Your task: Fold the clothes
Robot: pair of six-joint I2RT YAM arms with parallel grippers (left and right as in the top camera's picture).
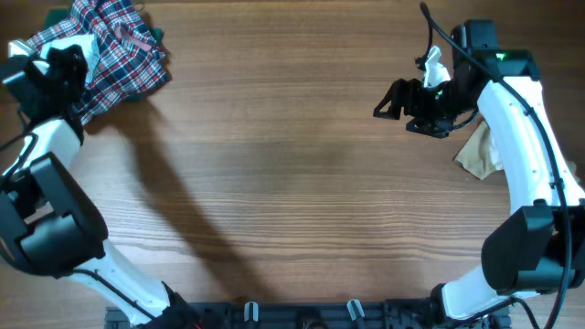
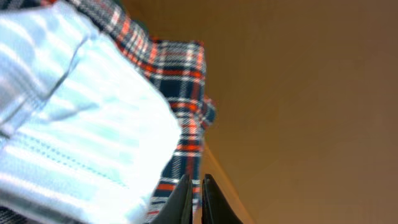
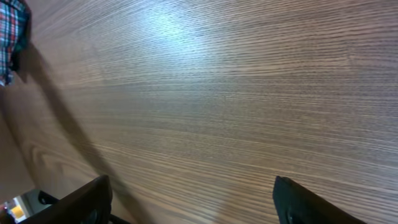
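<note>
The clothes lie in two places. At the far left corner a red-white-blue plaid garment (image 1: 123, 55) lies in a heap with a pale blue-white striped cloth (image 1: 79, 46) on it. My left gripper (image 1: 64, 66) hovers at this heap. In the left wrist view its fingers (image 2: 196, 185) are shut with nothing between them, beside the striped cloth (image 2: 74, 124) and the plaid (image 2: 180, 81). My right gripper (image 1: 388, 100) is open and empty over bare wood (image 3: 193, 193). A beige garment (image 1: 480, 151) and a white one (image 1: 431, 64) lie behind it under the right arm.
The wooden table (image 1: 292, 183) stretches between the two heaps. The left arm casts a long shadow (image 1: 174, 201) across the left side. The plaid heap shows at the top left of the right wrist view (image 3: 12, 31).
</note>
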